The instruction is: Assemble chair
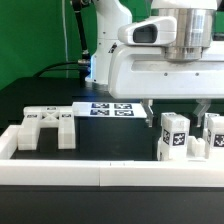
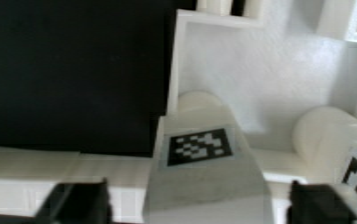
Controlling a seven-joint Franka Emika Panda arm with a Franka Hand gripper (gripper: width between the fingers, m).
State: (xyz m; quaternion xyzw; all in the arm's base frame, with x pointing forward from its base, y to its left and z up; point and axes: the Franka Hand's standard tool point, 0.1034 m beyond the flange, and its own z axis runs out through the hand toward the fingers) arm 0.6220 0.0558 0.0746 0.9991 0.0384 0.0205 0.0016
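Observation:
Two chunky white chair pieces with black-and-white tags stand upright at the exterior view's right: one [image 1: 173, 135] directly below my gripper [image 1: 176, 112], the other [image 1: 213, 135] beside it. A flat slotted chair piece [image 1: 45, 128] lies at the exterior view's left. In the wrist view the tagged piece [image 2: 201, 150] stands between my dark fingers [image 2: 77, 205], with a gap showing on each side of it. The gripper [image 2: 201, 205] is open and straddles it without touching. The neighbouring round-topped piece [image 2: 335, 140] stands close by.
The marker board [image 1: 110, 108] lies on the black table behind the pieces. Long white border rails [image 1: 100, 175] run along the front and the exterior view's left. One rail [image 2: 246, 60] lies just past the straddled piece in the wrist view.

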